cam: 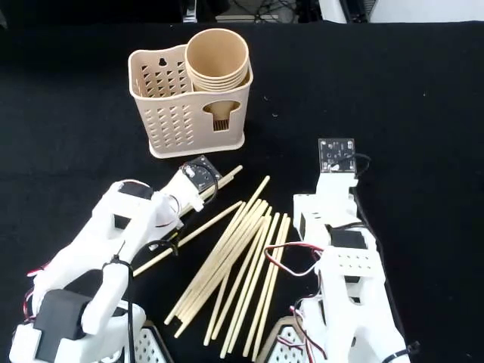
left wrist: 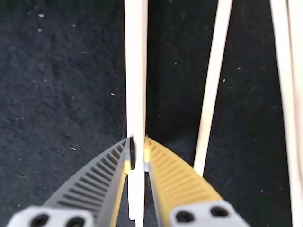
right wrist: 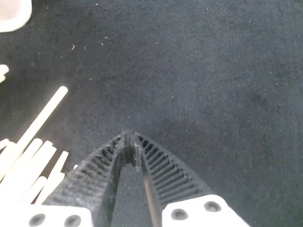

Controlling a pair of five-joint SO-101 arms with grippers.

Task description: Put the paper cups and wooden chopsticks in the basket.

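Observation:
A beige slotted basket (cam: 175, 121) stands at the back of the black table, and a stack of paper cups (cam: 218, 57) sits in its right compartment. Several wooden chopsticks (cam: 236, 265) lie fanned out between the two arms. My left gripper (left wrist: 137, 143) is shut on a chopstick (left wrist: 136, 71) low over the cloth, just in front of the basket. That chopstick (cam: 198, 221) runs diagonally under the left arm (cam: 144, 215). Right of the pile, my right gripper (right wrist: 130, 142) is shut on nothing over bare cloth, with the chopstick ends (right wrist: 28, 163) off to its side.
The basket's left compartment (cam: 155, 76) is open at the top. Another loose chopstick (left wrist: 213, 85) lies close beside the held one. A corner of the basket (right wrist: 12, 14) shows in the right wrist view. The right arm (cam: 336, 227) stands beside the pile.

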